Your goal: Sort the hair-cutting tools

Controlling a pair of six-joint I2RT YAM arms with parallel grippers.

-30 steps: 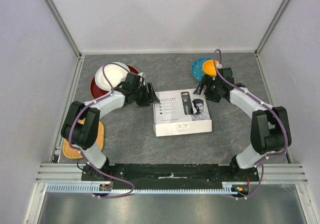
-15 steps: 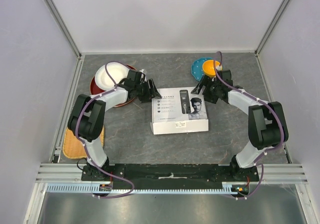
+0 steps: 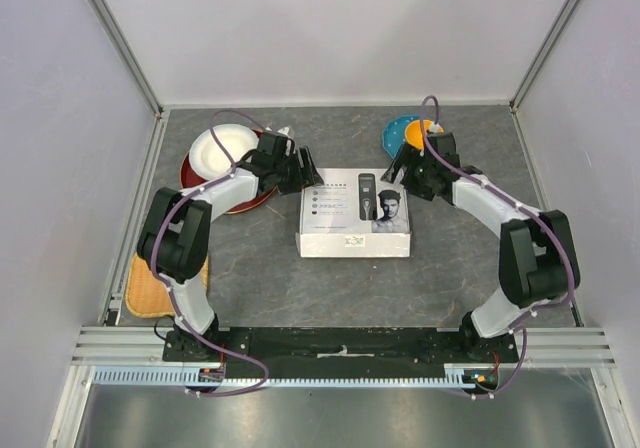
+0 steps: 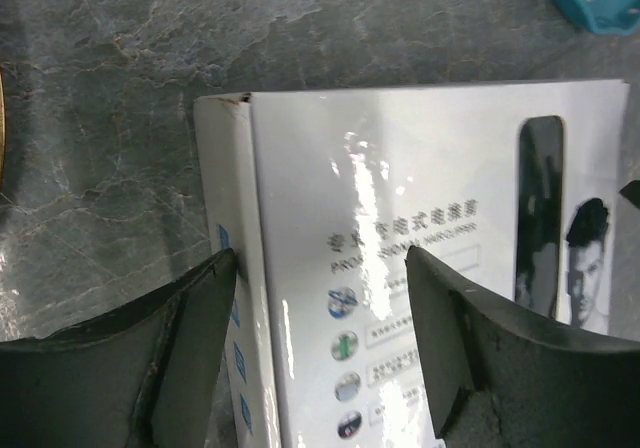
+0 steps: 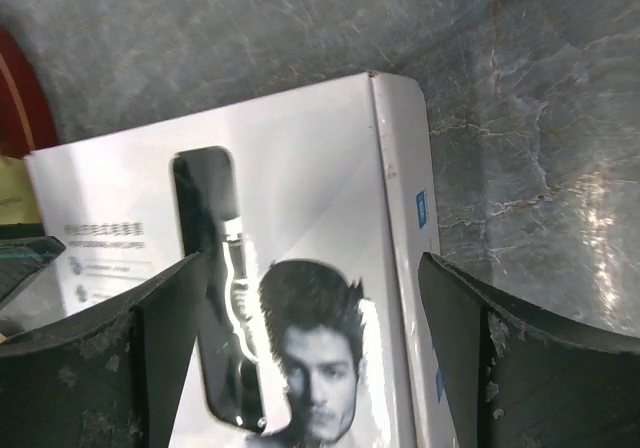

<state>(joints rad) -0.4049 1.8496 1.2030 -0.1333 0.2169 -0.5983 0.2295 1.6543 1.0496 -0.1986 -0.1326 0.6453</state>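
White-armed, the left gripper is spread wide: one finger beside the left wall of the closed white box, the other over its lid. The box lies mid-table; the tools are hidden, and only a printed clipper shows. Likewise spread, the right gripper straddles its far right corner.

The right gripper fills the bottom corners of the frame, its two dark fingers spread wide apart. Between them lies a white box, its upper right corner near the centre top. The lid bears a printed clipper and a man's face. The right finger is over the grey marbled table, beside the box's right wall. A dark red rim shows at the left edge.
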